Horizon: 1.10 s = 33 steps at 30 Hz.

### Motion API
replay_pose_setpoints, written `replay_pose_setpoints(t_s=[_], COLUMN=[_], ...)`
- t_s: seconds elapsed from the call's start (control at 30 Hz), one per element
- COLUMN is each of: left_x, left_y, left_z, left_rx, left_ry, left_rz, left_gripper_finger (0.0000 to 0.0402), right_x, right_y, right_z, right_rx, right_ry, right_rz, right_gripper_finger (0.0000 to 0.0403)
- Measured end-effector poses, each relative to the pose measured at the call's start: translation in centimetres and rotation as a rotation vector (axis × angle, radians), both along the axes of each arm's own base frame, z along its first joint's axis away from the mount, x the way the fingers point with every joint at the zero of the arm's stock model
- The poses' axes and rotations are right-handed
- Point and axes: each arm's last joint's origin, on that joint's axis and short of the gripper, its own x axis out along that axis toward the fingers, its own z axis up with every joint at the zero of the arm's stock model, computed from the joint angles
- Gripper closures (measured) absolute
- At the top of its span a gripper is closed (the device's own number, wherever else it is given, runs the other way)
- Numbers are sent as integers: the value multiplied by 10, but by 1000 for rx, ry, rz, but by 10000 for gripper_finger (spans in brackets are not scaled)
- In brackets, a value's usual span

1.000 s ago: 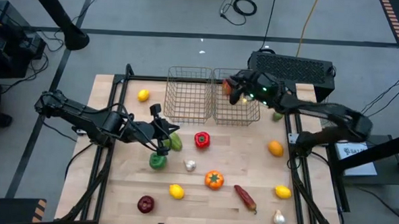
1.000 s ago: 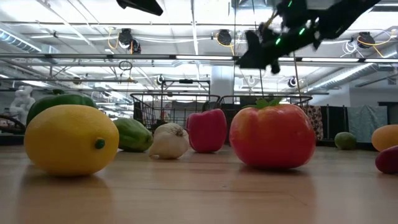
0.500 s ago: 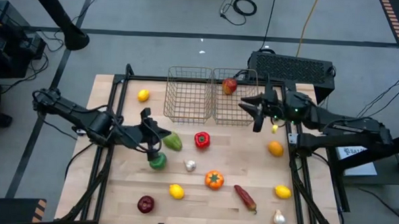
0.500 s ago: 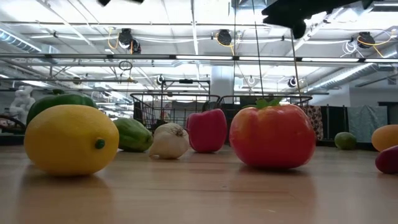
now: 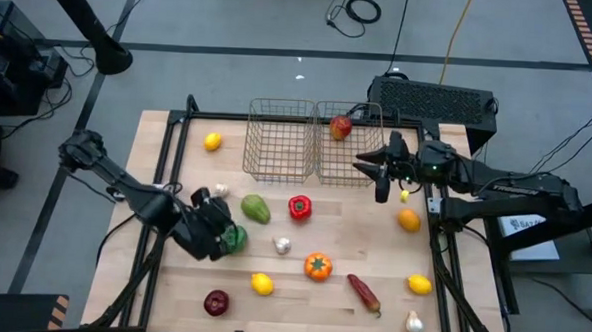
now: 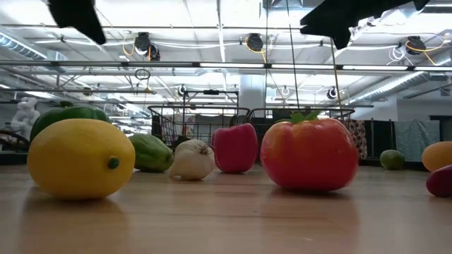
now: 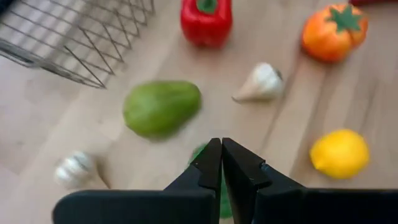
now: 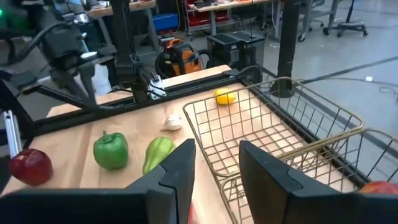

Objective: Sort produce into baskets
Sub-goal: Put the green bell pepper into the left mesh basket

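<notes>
Two wire baskets stand side by side at the far edge, the left one [image 5: 280,140] and the right one [image 5: 352,148]. A red apple [image 5: 340,126] lies in the right basket. Produce is scattered over the table. My left gripper [image 5: 221,231] hangs shut just over a green pepper [image 5: 237,240], and its tips [image 7: 222,152] hide most of the pepper [image 7: 200,153]. I see no touch. My right gripper [image 5: 371,179] hovers open and empty beside the right basket's right side [image 8: 214,168].
Loose on the table: a green fruit [image 5: 255,209], red pepper [image 5: 299,207], three garlic bulbs [image 5: 282,246] [image 5: 220,191], an orange tomato-like fruit [image 5: 318,266], lemons [image 5: 261,283] [image 5: 212,140], a dark red apple [image 5: 216,303], a chilli [image 5: 363,293] and an orange [image 5: 408,220]. A black box [image 5: 434,100] stands behind the baskets.
My right gripper has drawn back from over the right basket toward the table's right edge and risen; the red apple stays in the basket. My left gripper has swung toward the near-left, rolled, tipped downward and sunk over the green pepper, staying shut.
</notes>
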Motion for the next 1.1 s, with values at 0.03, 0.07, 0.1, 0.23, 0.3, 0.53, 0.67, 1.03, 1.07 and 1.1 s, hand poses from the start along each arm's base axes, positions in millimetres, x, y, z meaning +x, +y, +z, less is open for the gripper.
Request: replay_pose_setpoints(t_s=[0.03, 0.07, 0.1, 0.23, 0.3, 0.53, 0.67, 1.03, 1.07, 1.1], left_x=[0, 1, 2, 5, 8, 10, 10, 9, 7, 5], left_y=[-4, -7, -9, -16, -20, -31, -32, -28, -27, -25], left_z=[-3, -7, -11, -22, -28, -42, -47, -61, -65, -68], left_rx=[5, 12, 13, -29, -43, 4, 56, 101, 93, 88], left_ry=[16, 39, 64, 166, 201, 232, 264, 290, 306, 317], left_rz=[-6, -16, -26, -57, -71, -57, -87, -72, -61, -44], left_gripper_finger=[379, 379, 379, 376, 365, 283, 257, 254, 254, 255], right_x=[0, 0, 0, 1, 1, 3, 3, 3, 3, 3], right_y=[0, 0, 0, 4, 6, 11, 11, 11, 11, 11], right_z=[0, 0, 0, 0, 1, 7, 8, 9, 9, 10], right_rx=[11, 25, 42, 100, 113, 90, 59, 26, 26, 26], right_ry=[-4, -10, -16, -31, -36, -100, -100, -104, -107, -110], right_rz=[-3, -6, -9, -3, 7, 41, 49, 55, 55, 55], right_gripper_finger=[287, 287, 287, 287, 287, 287, 287, 287, 287, 287])
